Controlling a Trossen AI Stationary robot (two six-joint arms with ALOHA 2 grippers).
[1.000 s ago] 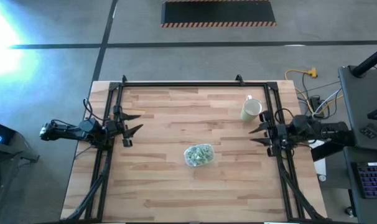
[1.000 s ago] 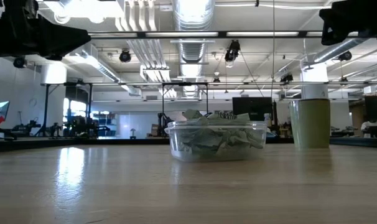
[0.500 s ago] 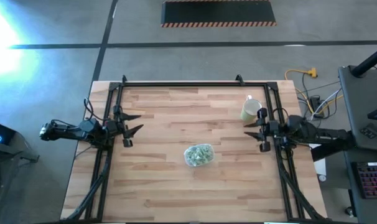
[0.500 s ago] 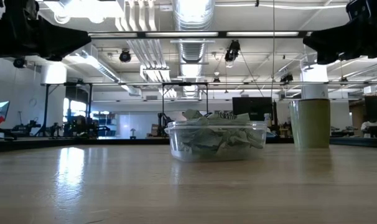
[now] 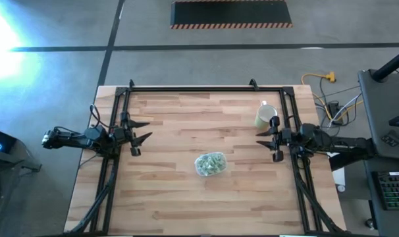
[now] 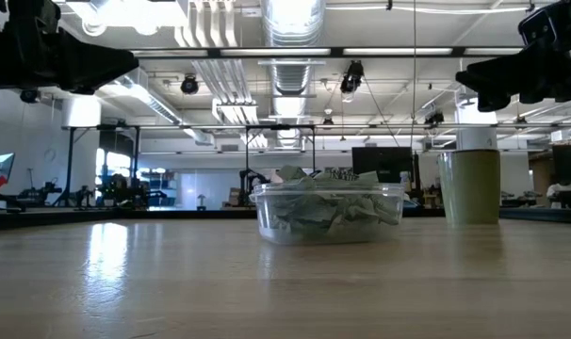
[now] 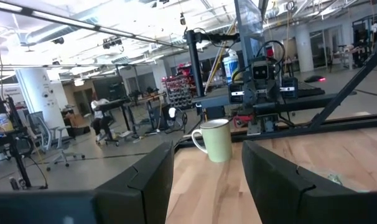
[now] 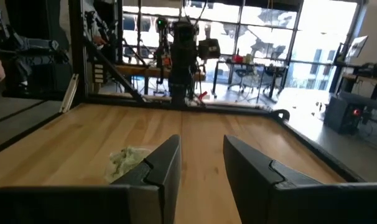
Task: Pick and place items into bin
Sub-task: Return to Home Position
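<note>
The bin (image 5: 211,164), a small clear plastic container, stands on its base at the middle of the table, heaped with pale-green and whitish wrapped items (image 6: 328,209). It also shows in the right wrist view (image 8: 127,160). My left gripper (image 5: 145,130) is open and empty above the table's left side. My right gripper (image 5: 262,143) is open and empty above the table's right side, right of the bin and near the mug.
A cream-coloured mug (image 5: 265,116) stands upright at the far right of the table, just beyond my right gripper; it also shows in the left wrist view (image 7: 217,140). A black frame (image 5: 186,88) runs along the table's far, left and right edges.
My right gripper has moved toward the table's left edge, in over the table's right side, and a little toward the far edge. My left gripper and the bin have kept still.
</note>
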